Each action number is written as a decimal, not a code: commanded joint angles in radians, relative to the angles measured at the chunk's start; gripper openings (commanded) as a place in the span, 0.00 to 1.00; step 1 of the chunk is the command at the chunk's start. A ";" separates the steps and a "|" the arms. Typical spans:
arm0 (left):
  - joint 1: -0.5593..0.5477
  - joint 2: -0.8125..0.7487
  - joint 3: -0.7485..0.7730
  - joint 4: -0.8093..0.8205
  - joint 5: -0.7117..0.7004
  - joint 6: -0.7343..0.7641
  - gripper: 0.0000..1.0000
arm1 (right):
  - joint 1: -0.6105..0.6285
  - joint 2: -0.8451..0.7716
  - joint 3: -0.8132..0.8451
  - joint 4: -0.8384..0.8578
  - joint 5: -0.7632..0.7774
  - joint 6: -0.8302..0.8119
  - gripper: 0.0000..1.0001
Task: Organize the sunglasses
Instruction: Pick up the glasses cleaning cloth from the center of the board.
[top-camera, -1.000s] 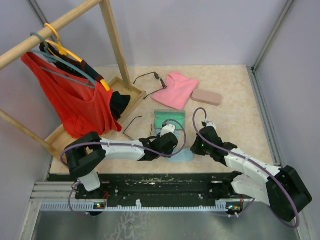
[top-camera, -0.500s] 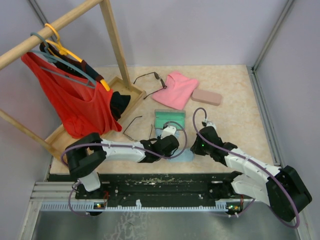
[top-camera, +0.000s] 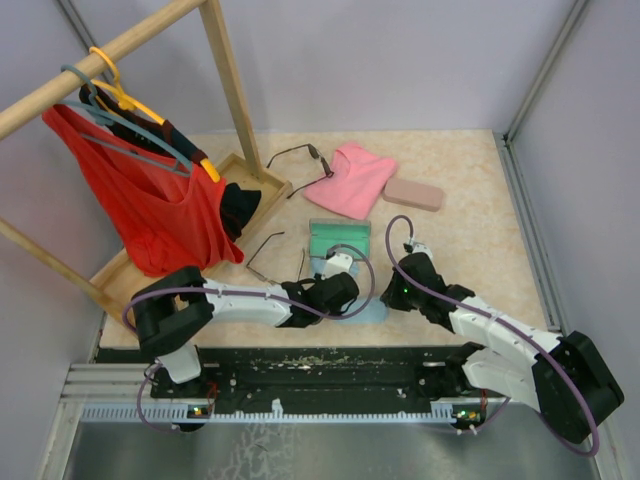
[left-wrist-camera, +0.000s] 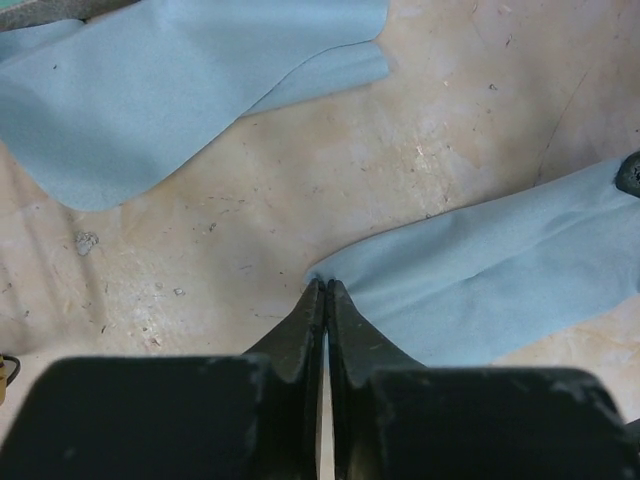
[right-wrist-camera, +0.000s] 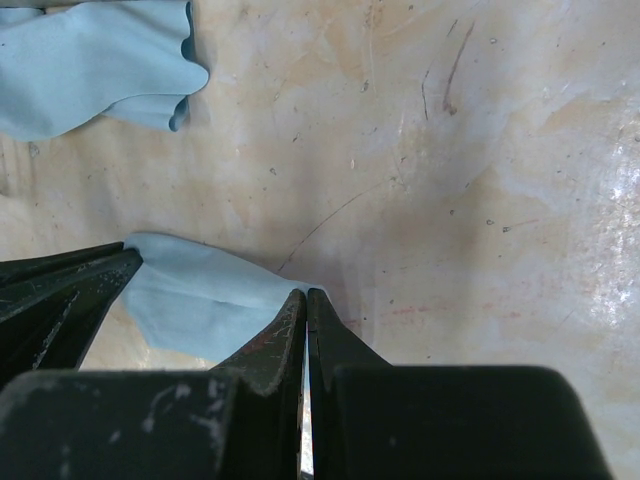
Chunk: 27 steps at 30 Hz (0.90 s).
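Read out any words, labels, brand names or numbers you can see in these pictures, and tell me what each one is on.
None: no view shows any readable text.
The pink case, the green-lined case, the light-blue cloth and the red garment carry no visible lettering.

A robotics lab test cell: plain grey wall panels (top-camera: 400, 60) on aluminium framing posts (top-camera: 545, 65) enclose a beige marbled desk (top-camera: 470, 170). Two white-and-black robot arms (top-camera: 240, 298) are bolted to a black base plate (top-camera: 330, 370) beside a wooden clothes rack (top-camera: 225, 70).
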 joint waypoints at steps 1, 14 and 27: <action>-0.010 0.046 -0.022 -0.073 0.028 0.003 0.03 | -0.010 -0.001 -0.003 0.066 -0.012 0.003 0.00; 0.034 -0.048 0.012 -0.022 0.008 0.046 0.01 | -0.010 -0.005 0.008 0.094 -0.018 -0.005 0.00; 0.097 -0.113 -0.015 0.037 0.035 0.089 0.01 | -0.010 0.019 0.030 0.149 -0.032 -0.011 0.00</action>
